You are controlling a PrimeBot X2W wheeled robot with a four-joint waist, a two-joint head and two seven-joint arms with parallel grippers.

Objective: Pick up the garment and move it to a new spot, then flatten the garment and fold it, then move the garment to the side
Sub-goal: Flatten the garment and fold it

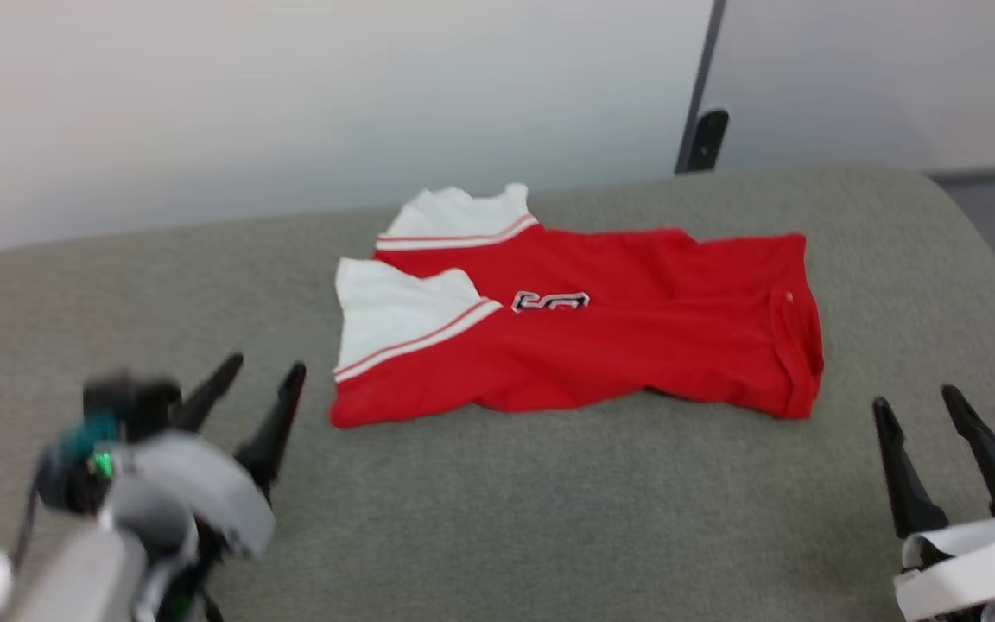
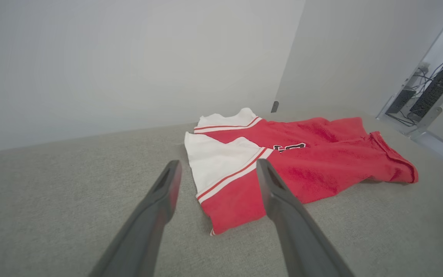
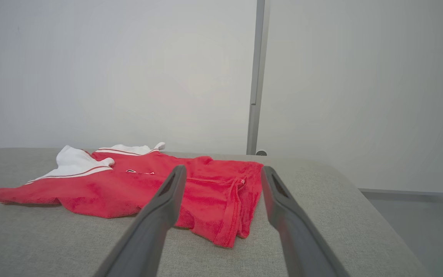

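The left tool (image 1: 266,364) and right tool (image 1: 916,397) hover empty, fingers apart, over the grey bench (image 1: 549,518); just ahead, between them, the red jersey (image 1: 601,345) lies doubled lengthwise, so I'd judge folding is underway and an end needs pinching next.

– What's in front of you?
– I see a grey cloth bench (image 1: 549,518) with a pale wall (image 1: 204,104) behind its far edge.
– Anything else?
– A dark post (image 1: 703,138) by that edge, and a black box with cables (image 2: 438,82) past the right corner.
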